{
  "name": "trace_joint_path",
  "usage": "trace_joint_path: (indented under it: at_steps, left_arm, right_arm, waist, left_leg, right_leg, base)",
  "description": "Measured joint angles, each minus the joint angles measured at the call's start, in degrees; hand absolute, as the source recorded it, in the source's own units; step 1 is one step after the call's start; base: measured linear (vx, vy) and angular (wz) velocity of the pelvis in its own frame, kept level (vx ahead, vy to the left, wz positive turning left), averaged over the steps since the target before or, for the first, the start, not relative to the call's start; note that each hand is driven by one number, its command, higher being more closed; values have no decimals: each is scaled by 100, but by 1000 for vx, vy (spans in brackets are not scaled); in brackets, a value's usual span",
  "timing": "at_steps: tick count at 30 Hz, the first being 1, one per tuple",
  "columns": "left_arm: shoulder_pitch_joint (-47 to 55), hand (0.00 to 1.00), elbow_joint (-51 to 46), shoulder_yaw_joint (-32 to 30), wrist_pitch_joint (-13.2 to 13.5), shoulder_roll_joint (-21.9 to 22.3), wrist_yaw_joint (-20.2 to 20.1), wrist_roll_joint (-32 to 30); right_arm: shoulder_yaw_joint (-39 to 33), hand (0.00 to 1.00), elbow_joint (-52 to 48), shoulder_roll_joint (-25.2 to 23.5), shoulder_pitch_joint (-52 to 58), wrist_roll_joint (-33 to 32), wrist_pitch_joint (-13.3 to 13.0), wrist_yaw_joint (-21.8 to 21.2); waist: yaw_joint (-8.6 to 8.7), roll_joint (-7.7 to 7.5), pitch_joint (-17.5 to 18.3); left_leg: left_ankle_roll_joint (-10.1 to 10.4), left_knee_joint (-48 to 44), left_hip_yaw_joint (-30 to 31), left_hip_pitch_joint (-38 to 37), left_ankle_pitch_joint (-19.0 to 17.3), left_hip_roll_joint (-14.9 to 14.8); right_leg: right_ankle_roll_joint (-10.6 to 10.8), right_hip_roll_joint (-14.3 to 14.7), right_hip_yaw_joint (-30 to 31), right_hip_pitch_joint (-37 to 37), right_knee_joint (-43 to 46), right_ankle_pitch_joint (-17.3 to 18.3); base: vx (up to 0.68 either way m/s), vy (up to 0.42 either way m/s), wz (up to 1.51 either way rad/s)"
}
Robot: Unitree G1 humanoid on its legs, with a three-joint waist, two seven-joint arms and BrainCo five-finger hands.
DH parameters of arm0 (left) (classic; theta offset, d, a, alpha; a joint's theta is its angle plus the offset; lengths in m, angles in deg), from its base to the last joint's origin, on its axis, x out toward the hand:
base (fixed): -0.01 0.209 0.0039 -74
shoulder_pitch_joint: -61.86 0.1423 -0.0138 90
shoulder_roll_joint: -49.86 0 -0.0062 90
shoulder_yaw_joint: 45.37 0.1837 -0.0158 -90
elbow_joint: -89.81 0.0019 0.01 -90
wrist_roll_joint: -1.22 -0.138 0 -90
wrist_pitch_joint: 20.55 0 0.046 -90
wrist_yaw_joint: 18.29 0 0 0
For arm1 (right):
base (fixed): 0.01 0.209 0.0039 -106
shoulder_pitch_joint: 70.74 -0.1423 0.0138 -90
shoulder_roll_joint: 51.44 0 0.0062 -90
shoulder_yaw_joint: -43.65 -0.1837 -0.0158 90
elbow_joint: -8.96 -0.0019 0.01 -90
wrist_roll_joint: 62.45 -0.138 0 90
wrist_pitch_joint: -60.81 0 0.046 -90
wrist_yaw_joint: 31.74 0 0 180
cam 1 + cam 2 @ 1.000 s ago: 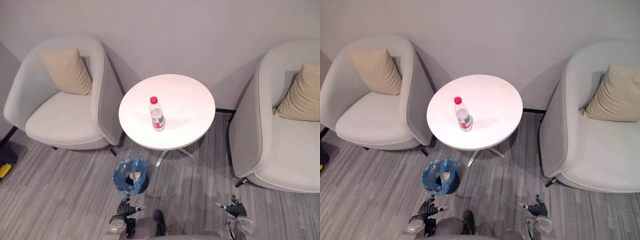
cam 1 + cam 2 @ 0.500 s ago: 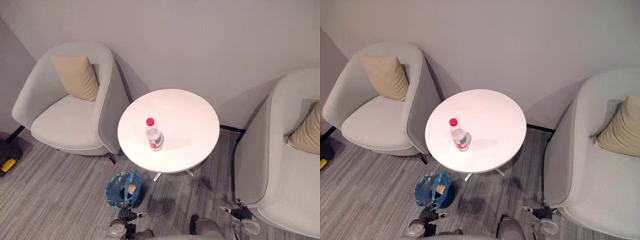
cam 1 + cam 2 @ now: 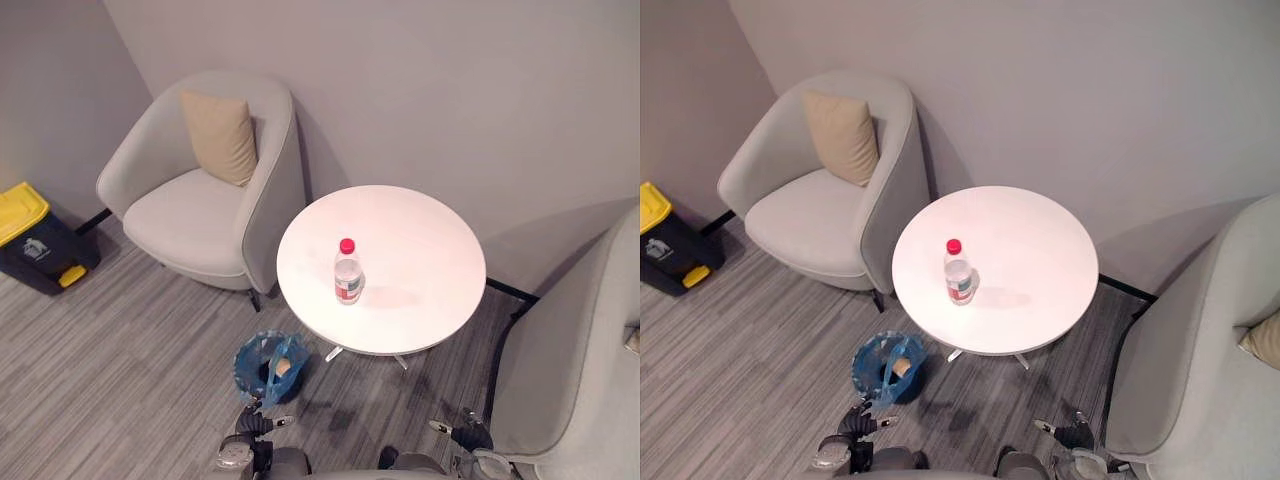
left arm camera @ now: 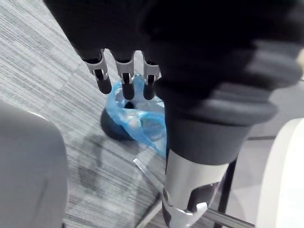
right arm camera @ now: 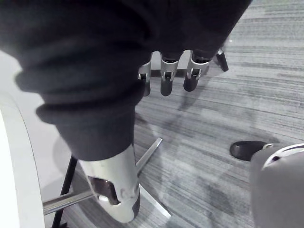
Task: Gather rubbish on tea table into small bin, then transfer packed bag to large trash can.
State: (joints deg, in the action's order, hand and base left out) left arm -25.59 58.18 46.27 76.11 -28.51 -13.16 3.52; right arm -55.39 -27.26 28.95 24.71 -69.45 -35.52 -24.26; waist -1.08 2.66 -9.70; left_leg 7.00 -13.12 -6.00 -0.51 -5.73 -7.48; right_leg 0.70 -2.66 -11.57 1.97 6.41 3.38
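grey floor [image 3: 110, 350] — armchair [image 3: 195, 195] beside tea table [image 3: 425, 255]

Count on inspection: eight kinds of thing, ten pieces in all.
One round white tabletop [image 3: 430, 300]; one clear bottle [image 3: 347, 276] with a red cap; one small bin [image 3: 250, 368]; one blue bag [image 3: 287, 350] lining it; one tan piece of rubbish [image 3: 284, 368] inside; two grey armchairs, namely the left armchair [image 3: 195, 215] and the right armchair [image 3: 575, 370]; two tan cushions, namely the left cushion [image 3: 220, 135] and the right cushion [image 3: 1266, 342]; one black large trash can [image 3: 38, 250] with a yellow lid.
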Motion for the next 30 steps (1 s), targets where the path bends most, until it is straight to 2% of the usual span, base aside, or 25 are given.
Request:
trace_joint_path:
  at_steps: [3, 8, 19, 22, 24, 26, 30]
  left_arm:
    - [-26, 0, 75, 8, -7, -56, -2, -6]
    - [-48, 0, 109, 53, -4, -37, -9, -16]
    - [0, 0, 197, 51, -6, -62, -7, -20]
    - [27, 0, 189, 51, -5, -63, -6, -25]
    - [78, 0, 165, 52, 3, -72, -5, -54]
    - [105, 0, 134, 53, 11, -98, -6, -70]
    - [172, 0, 53, 57, 27, -124, -7, -72]
  right_arm:
    - [-1, 0, 0, 20, -10, -14, -2, 1]
    - [6, 0, 46, 80, 17, 46, 4, -4]
    - [160, 0, -75, 93, -10, 318, 12, 0]
    - [568, 0, -953, 188, 82, 417, 11, 1]
    - [762, 0, -1755, 235, 76, 556, -54, -1]
    - [791, 0, -2093, 240, 39, 615, -213, -1]
    - [846, 0, -2416, 276, -89, 766, -296, -3]
  waist:
    - [11, -25, 3]
    - [41, 81, 75]
    - [30, 14, 123]
    - [37, -14, 140]
    - [24, -90, 223]
    - [13, -146, 288]
    - [11, -195, 339]
  left_leg:
    - [-110, 283, -58, -224, 71, 65]
    - [-269, 974, -14, -508, 202, 123]
    - [-240, 1201, 103, -595, 293, 155]
    - [-242, 1239, 115, -571, 311, 162]
    - [-245, 1245, 131, -526, 314, 169]
    - [-264, 1248, 140, -500, 327, 178]
    - [-299, 1248, 222, -491, 350, 226]
  right_leg:
    - [-21, 29, 88, 74, -63, -51]
    - [-6, 76, 125, 41, -65, -55]
    - [16, 71, 46, 69, -200, -122]
    - [21, 80, 41, 69, -290, -173]
    - [24, 92, 40, 85, -424, -240]
    - [34, 100, 34, 130, -573, -313]
    - [44, 92, -28, 306, -900, -474]
  base:
    - [25, 17, -18]
    - [-32, 1, -4]
    - [-1, 3, 3]
    - [0, 0, 0]
    - [0, 0, 0]
    - [10, 8, 2]
    - [-2, 19, 9]
